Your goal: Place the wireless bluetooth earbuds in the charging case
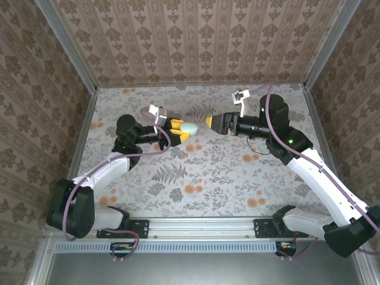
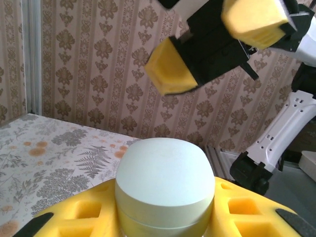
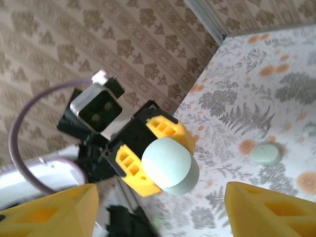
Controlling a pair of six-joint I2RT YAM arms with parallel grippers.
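- The left gripper (image 1: pixel 181 129) sits left of centre in the top view. It is clamped on the charging case (image 1: pixel 190 126), which it holds up off the table (image 1: pixel 208 172).
- In the left wrist view the charging case (image 2: pixel 165 185) is at bottom centre. It is a pale mint dome with a seam running round it low down, wedged between the yellow fingers (image 2: pixel 84 212) on either side.
- The right gripper (image 1: pixel 212 122) is just right of centre in the top view. It points at the case from the right, near it but not touching.
- Its jaws are spread wide and hold nothing. In the right wrist view its yellow fingers (image 3: pixel 49 212) sit in the two bottom corners, with the case (image 3: pixel 170 165) in the middle of the frame beyond them.
- From the left wrist the right gripper (image 2: pixel 212 42) shows at upper right, its two yellow pads well apart.
- At the right of the right wrist view a pale green oval piece (image 3: pixel 265 154) lies on the table (with smaller pale bits near it, too small to identify).
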